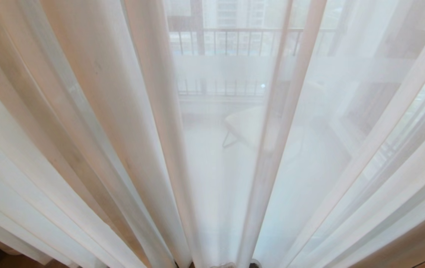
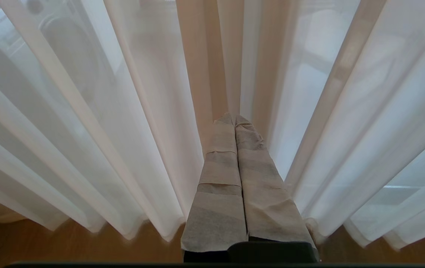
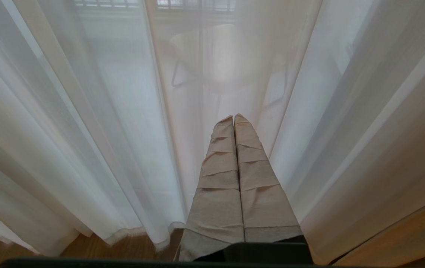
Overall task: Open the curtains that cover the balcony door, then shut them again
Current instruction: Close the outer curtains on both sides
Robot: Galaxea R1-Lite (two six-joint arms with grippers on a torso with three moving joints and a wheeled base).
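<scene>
The curtains hang drawn across the whole head view as thin white sheers in long pleats. Through them shows the balcony door's glass with its frosted band. My left gripper is shut and holds nothing. Its tape-wrapped fingers point at a beige fold of the curtains, low near the hem. My right gripper is also shut and empty. It is aimed at the sheers, with the tips close to the cloth. Whether either gripper touches the fabric I cannot tell.
Wooden floor shows under the hems, and again in the right wrist view. Behind the sheers a pale chair stands on the balcony, with a black railing farther back. A darker brown strip runs along the lower right.
</scene>
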